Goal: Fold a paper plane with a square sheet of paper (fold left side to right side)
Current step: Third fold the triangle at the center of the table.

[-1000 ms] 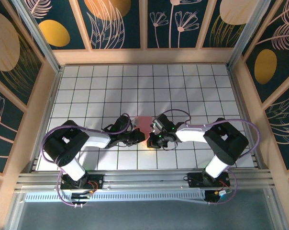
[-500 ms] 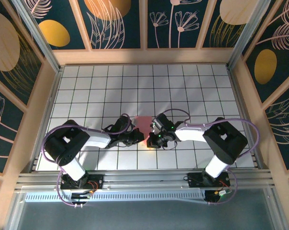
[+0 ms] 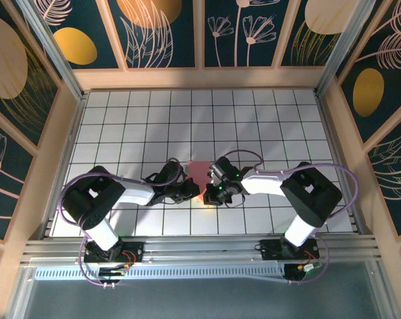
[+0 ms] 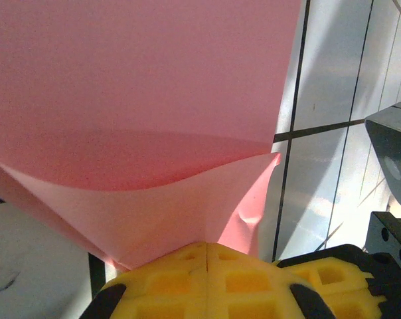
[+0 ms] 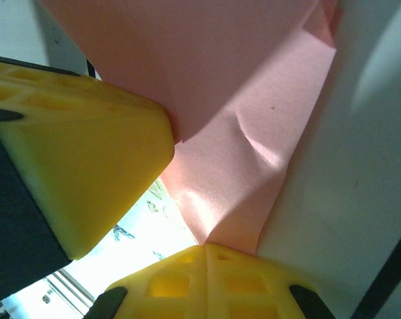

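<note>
Noted no shift of right gripper (image 5: 207,249). Found jaws pressed together on square sheet of paper (image 4: 141,100), likewise at left gripper (image 4: 207,247).

I find no readable text, label, brand, number or sign: the square sheet of paper (image 4: 141,80), the yellow fingers (image 4: 167,282), the white gridded surface (image 3: 253,119) and the flower-patterned wall panels (image 3: 160,33) are all unmarked.

Left arm (image 3: 101,203) and right arm (image 3: 307,193): black joints, white links, purple cables (image 3: 62,199) looped off each. Left gripper (image 4: 207,247) and right gripper (image 5: 207,247) have yellow waffle-pattern pads (image 4: 187,282) on black fingers (green LEDs (image 3: 218,189) on the right one).
</note>
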